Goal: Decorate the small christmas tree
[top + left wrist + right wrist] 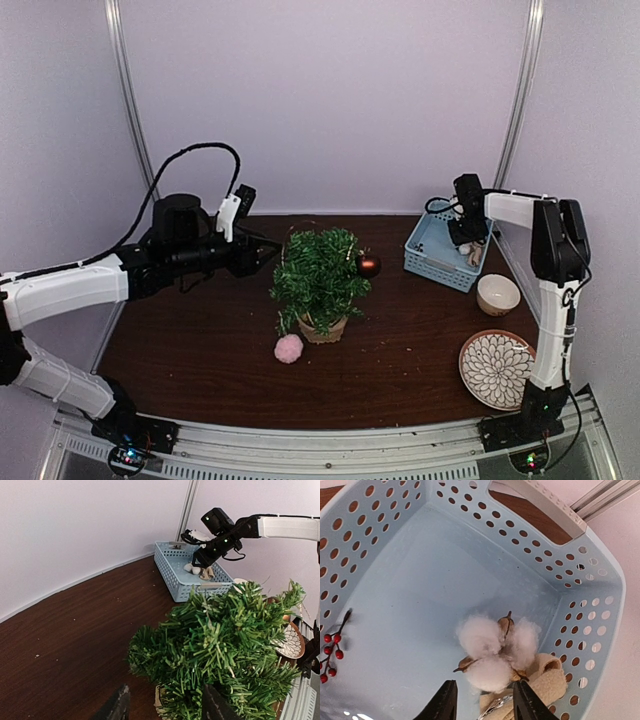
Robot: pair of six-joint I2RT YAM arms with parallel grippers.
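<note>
**Two jaws apart, nothing gripped**

Centre stage on the dark brown wooden table point(200, 340) stands the small christmas tree point(320, 272), bushy green needles, upright in its round tan burlap-wrapped pot point(323, 329). A shiny reddish-brown bauble point(368, 265) sits at the right-hand branches. Down on the table, a fluffy pink pompom point(289, 348) lies just beside the pot, front left.

Over to the left gripper point(268, 250): reaching in level from the left, tips just beside the foliage. From its wrist view the dark fingers point(117, 706) are set wide, the tree filling the view past them, and nothing is held.

Now the right gripper point(466, 240), dipped into the pale blue perforated plastic basket point(425, 262) at the back right. Its wrist view shows fingers point(445, 702) spread either side of a white cotton boll with brown husks point(492, 650), which rests against a tan fuzzy fabric piece point(547, 677). Touching the boll? Cannot tell. A sprig of small red berries point(331, 652) lies well apart on the basket floor.

Just in front of the basket sits a small cream bowl point(498, 294), and nearer the right arm's base a round petal-patterned plate point(496, 368).
</note>
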